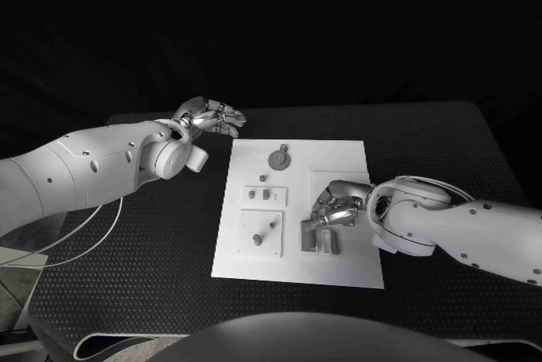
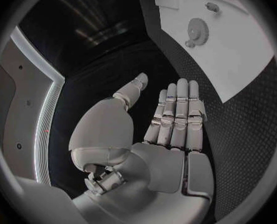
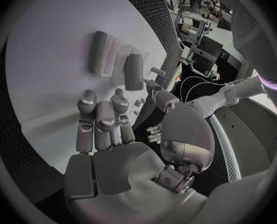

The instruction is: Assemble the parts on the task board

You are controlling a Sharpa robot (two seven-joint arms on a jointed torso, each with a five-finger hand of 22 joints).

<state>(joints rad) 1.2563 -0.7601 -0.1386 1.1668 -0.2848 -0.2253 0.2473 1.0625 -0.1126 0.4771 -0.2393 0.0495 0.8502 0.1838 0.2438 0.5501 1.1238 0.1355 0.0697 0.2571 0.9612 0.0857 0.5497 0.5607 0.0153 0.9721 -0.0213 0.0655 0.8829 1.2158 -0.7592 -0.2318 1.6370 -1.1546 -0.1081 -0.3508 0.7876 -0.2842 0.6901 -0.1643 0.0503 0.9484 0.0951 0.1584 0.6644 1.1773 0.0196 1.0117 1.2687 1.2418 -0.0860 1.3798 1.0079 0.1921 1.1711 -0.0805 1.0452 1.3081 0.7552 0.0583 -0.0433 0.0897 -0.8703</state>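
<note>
The white task board [image 1: 339, 154] lies in the middle of the black table. On it are a grey gear [image 1: 278, 157], a small peg [image 1: 263, 177], two small pieces [image 1: 265, 195], a square inset with a peg [image 1: 261, 233] and upright grey blocks [image 1: 319, 238]. My right hand [image 1: 337, 205] hovers over the board's right side just behind the blocks, with nothing in its fingers. The right wrist view has the right hand [image 3: 104, 129] and the grey blocks [image 3: 134, 70] beyond its fingertips. My left hand [image 1: 209, 115] is raised off the board's far left corner, fingers straight, holding nothing. The left wrist view shows the left hand [image 2: 175, 119], the gear [image 2: 197, 31] and the task board [image 2: 244, 64].
Black textured matting [image 1: 147, 244] surrounds the board on all sides. A white cable [image 1: 84, 240] loops along my left arm at the table's left edge.
</note>
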